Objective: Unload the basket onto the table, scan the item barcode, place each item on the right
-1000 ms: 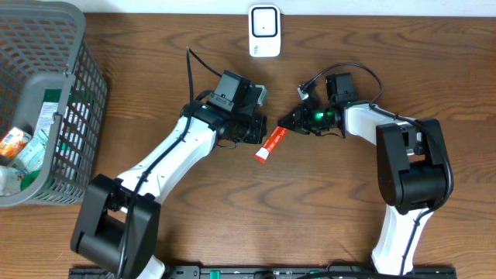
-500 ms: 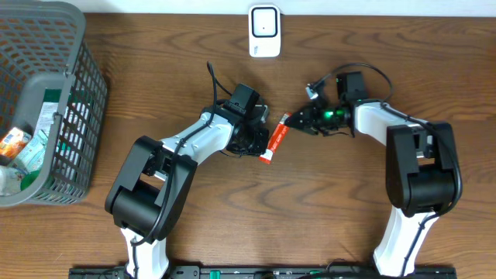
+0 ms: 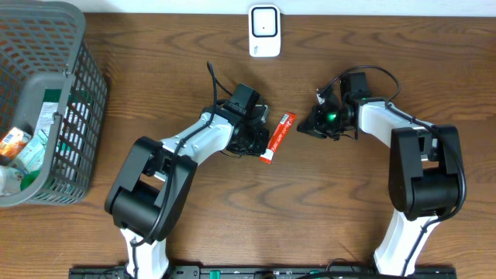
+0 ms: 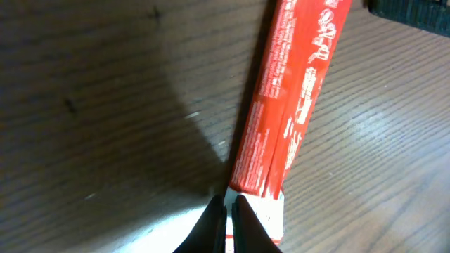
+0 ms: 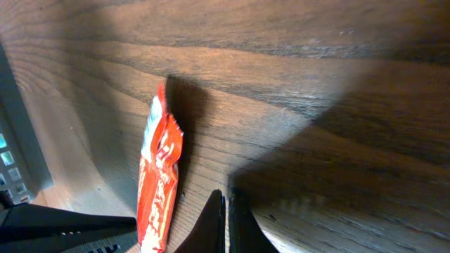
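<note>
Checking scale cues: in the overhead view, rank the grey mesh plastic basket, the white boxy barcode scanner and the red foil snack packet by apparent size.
1. grey mesh plastic basket, by far.
2-3. white boxy barcode scanner and red foil snack packet: not ranked; scanner covers more area, packet is longer.

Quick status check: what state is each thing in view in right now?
Packet: lying on the table, not held.
Left gripper: shut, empty, at the packet's white end.
Right gripper: shut, empty, apart from the packet.
Scanner: at the table's far edge, untouched.
Basket: upright, items inside.
</note>
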You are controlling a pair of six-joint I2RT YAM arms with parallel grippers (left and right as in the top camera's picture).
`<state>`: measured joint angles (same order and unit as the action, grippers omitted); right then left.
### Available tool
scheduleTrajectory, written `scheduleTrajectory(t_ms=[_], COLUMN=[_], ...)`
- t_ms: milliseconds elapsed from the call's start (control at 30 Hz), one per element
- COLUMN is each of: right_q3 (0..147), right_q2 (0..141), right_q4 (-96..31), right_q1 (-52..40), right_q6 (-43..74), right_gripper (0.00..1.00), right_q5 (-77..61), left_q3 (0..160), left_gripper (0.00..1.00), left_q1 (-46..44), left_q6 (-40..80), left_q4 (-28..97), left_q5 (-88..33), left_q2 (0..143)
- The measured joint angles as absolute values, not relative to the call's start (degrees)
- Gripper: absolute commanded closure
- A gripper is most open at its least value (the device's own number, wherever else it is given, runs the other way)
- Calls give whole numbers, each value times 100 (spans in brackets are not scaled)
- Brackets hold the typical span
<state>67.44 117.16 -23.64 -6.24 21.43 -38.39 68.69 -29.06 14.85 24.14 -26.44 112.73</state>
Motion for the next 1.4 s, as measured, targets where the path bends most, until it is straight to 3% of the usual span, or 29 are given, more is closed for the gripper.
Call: scheduleTrajectory(t_ms=[300,700,1400], right_q3=[6755,6755,6788], right_q2=[11417,11452,11830], right_q4=[-1914,-1529,-1428], right_q1=[-589,-1002,-1216], right_q6=[2141,2134,2130], right_gripper=[99,99,99], right_q5=[-4222,-3841,-3406], left_q3=[6866,6864,6864], left_gripper=[93,93,93], left_q1=[-2917,-3044,-3135], left_q6=[1485,1481,1358], left_q4=[2397,2344,2281], left_q5=[-2270,-2550,-2604], left_q2=[10272,11212,11227])
